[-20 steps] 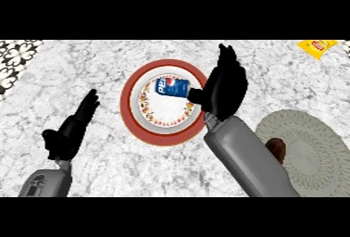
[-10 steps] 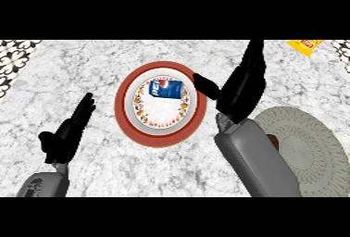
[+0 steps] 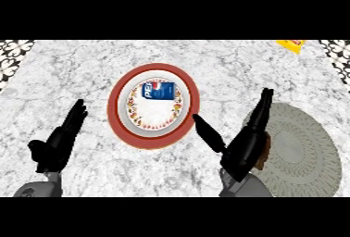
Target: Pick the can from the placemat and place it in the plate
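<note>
Counter point(image 3: 82, 74): grey-white marbled stone, smooth and matt. Plate point(image 3: 120, 125): glazed ceramic look, red rim, white centre with a patterned band. Can point(image 3: 157, 90): smooth printed blue-and-white surface. Placemat point(image 3: 308, 148): round, pale, woven-looking in ribbed concentric rings, matt. Left hand point(image 3: 58, 143) and right hand point(image 3: 246, 143): matt black; forearms grey.
</note>
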You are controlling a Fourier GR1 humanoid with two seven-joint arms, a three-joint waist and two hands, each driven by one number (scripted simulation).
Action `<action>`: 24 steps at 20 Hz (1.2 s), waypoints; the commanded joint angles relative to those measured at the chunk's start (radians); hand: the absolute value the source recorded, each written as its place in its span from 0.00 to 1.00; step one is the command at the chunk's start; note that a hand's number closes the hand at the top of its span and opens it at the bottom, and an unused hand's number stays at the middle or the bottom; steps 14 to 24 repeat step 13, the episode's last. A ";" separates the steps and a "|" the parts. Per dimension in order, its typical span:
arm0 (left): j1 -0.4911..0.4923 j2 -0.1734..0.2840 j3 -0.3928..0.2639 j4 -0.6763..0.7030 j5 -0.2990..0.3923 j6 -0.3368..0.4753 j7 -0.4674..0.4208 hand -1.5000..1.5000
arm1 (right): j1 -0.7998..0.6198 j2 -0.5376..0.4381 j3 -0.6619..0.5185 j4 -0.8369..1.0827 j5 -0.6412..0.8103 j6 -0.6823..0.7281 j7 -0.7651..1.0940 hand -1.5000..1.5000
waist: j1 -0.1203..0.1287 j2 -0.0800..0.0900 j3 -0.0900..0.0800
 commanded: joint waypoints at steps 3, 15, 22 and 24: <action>-0.013 0.029 0.047 0.077 0.015 -0.031 -0.058 0.50 | 0.282 0.004 0.185 -0.156 0.101 -0.164 0.097 0.00 | -0.024 0.004 -0.002; 0.004 -0.010 0.023 -0.046 -0.015 -0.004 0.029 0.50 | 0.488 0.004 0.227 -0.063 0.139 -0.323 -0.027 0.00 | -0.011 0.006 -0.001; 0.004 -0.010 0.023 -0.046 -0.015 -0.004 0.029 0.50 | 0.488 0.004 0.227 -0.063 0.139 -0.323 -0.027 0.00 | -0.011 0.006 -0.001; 0.004 -0.010 0.023 -0.046 -0.015 -0.004 0.029 0.50 | 0.488 0.004 0.227 -0.063 0.139 -0.323 -0.027 0.00 | -0.011 0.006 -0.001</action>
